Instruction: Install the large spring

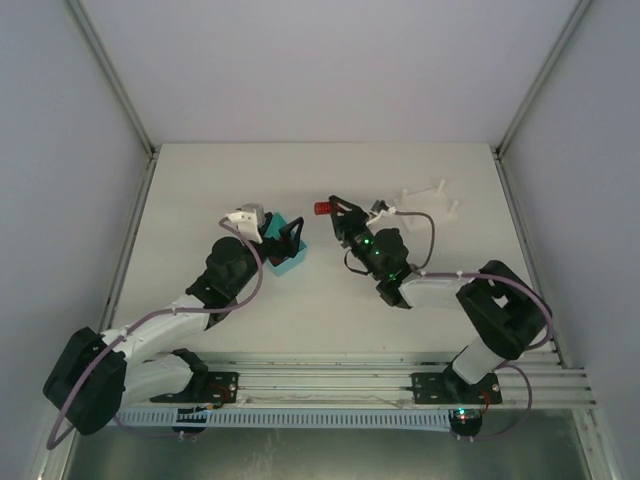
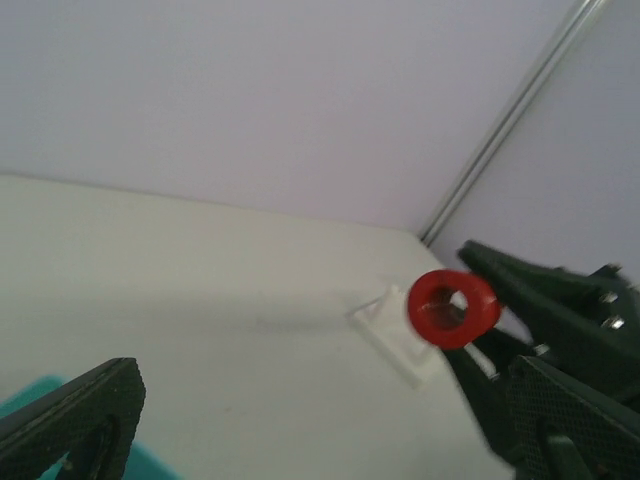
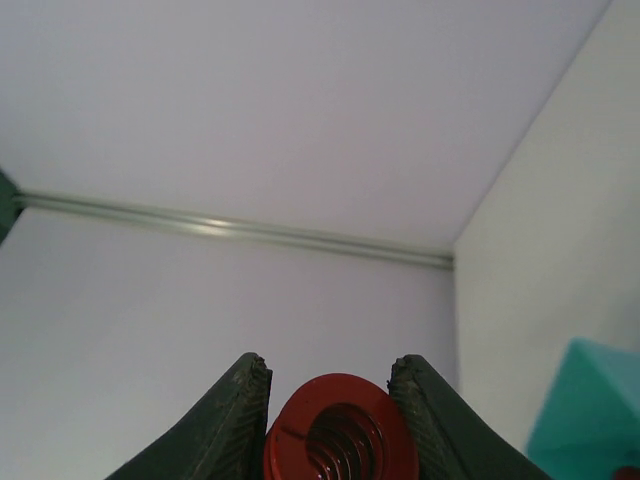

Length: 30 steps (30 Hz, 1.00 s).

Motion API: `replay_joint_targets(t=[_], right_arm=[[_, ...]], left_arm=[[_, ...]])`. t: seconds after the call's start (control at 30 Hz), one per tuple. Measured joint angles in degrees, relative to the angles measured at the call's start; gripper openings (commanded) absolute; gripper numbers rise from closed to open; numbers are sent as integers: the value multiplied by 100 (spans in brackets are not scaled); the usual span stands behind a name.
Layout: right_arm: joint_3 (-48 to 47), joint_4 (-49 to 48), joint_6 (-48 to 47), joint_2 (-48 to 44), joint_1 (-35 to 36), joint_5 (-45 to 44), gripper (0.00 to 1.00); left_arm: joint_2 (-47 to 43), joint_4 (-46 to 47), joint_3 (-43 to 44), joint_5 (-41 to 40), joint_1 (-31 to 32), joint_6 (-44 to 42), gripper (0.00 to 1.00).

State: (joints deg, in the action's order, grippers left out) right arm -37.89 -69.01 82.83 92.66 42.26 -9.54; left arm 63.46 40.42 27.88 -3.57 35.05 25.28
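Right gripper (image 3: 330, 372) is clamped on the red spring (image 3: 338, 436), held between the white fixture (image 1: 425, 205) and the teal block (image 1: 283, 264). The spring's long axis points toward the left gripper (image 1: 290, 236), with its open coil end facing it. Left gripper fingers are spread wide, holding nothing, just over the teal block.

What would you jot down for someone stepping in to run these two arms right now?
Left gripper: open, empty, over the teal box.
Right gripper: shut on the red spring, gripping it by its sides, with the open end facing the wrist camera.
White pegged fixture: on the table behind the right arm, with nothing on it that I can see.
Done: the spring is in hand.
Left: the spring is not installed yet. It probably goes on the white fixture, but the pictures don't show which peg.
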Motion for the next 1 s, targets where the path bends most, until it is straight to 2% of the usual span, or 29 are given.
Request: replay_joint_targets(t=[0.23, 0.4, 0.53, 0.73, 0.87, 1.0], right_arm=[[236, 1464, -992, -1008, -562, -160, 0], [170, 2868, -2437, -1886, -907, -511, 0], [-122, 3915, -3567, -2197, -1222, -702, 0], [-839, 5198, -4822, -2190, -1742, -841, 0], [-1276, 5711, -5386, -1825, -2229, -837, 0], [-1644, 6081, -5904, -1307, -2688, -898, 0]], left_arm=[[-37, -872, 11, -323, -2, -433, 99], [4, -1255, 11, -391, -2, -765, 99], [81, -1456, -2, -455, 107, -951, 99], [323, -1235, -203, -358, 649, -1202, 99], [540, -1169, -205, -214, 658, -1248, 99], [345, -1010, -343, -157, 658, -1329, 99]])
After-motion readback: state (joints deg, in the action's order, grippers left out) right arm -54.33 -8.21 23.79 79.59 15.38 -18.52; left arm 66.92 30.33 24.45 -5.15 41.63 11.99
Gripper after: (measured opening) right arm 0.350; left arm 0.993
